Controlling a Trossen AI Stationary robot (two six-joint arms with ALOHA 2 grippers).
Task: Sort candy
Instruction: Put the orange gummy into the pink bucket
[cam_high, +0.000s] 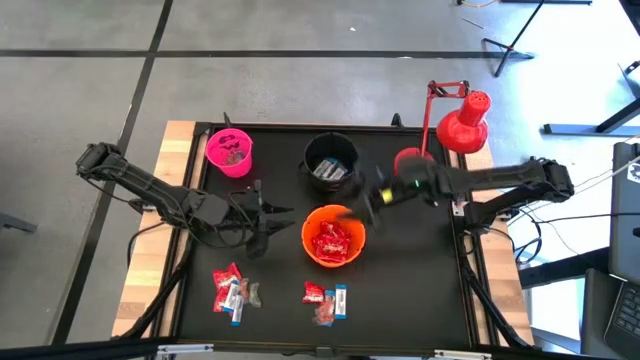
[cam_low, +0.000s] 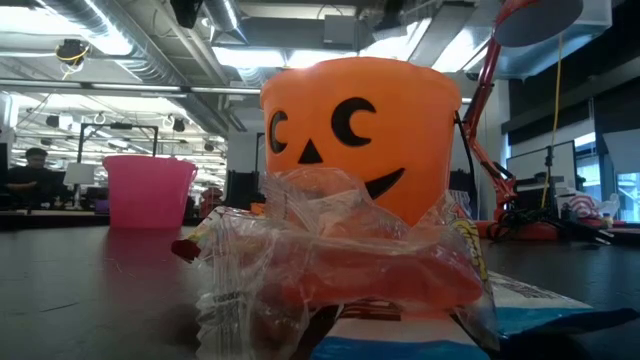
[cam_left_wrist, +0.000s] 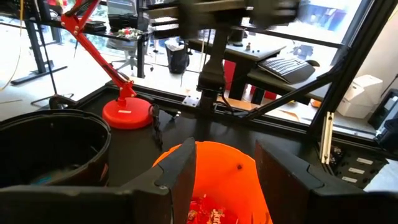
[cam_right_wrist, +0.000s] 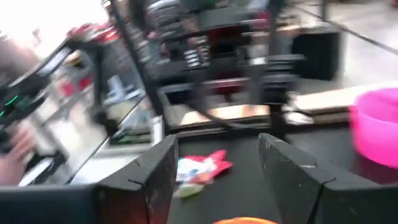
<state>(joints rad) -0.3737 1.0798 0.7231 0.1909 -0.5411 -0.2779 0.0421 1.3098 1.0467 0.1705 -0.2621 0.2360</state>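
Three buckets on black table (cam_high: 420, 290): pink bucket (cam_high: 230, 153), black bucket (cam_high: 331, 161), orange bucket (cam_high: 332, 236) holding red candy (cam_high: 334, 243). Two loose candy piles near front edge: left pile (cam_high: 233, 291), right pile (cam_high: 326, 300). Red desk lamp (cam_high: 461, 124) at back right corner. Left gripper (cam_high: 275, 222) just beside orange bucket, fingers spread, empty. Right gripper (cam_high: 362, 196) blurred between black and orange buckets, fingers (cam_right_wrist: 291, 177) spread, nothing held. Low view alone: jack-o'-lantern face on orange bucket, clear crinkled wrapper (cam_low: 330, 270) blocking foreground.

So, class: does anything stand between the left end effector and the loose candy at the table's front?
Nothing visible does. The left end effector hangs open beside the orange bucket; the candy lies on bare table beyond it.
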